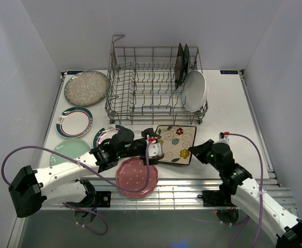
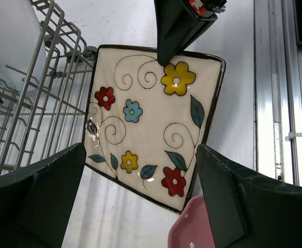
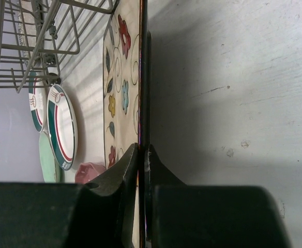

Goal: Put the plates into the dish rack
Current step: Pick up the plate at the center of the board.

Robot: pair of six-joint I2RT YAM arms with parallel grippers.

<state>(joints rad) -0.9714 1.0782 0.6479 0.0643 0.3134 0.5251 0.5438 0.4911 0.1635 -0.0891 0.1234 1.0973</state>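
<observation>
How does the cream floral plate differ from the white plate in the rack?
The cream floral plate is square with flowers; the white plate is oval, plain. The first is held up off the table, pinched by the right gripper; the second stands on edge in the dish rack. Both are light-coloured.

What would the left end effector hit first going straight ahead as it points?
The left end effector would first meet the cream floral square plate, centred ahead of its open jaws; the right end effector is clamped on that plate's far edge. Depth unclear.
</observation>
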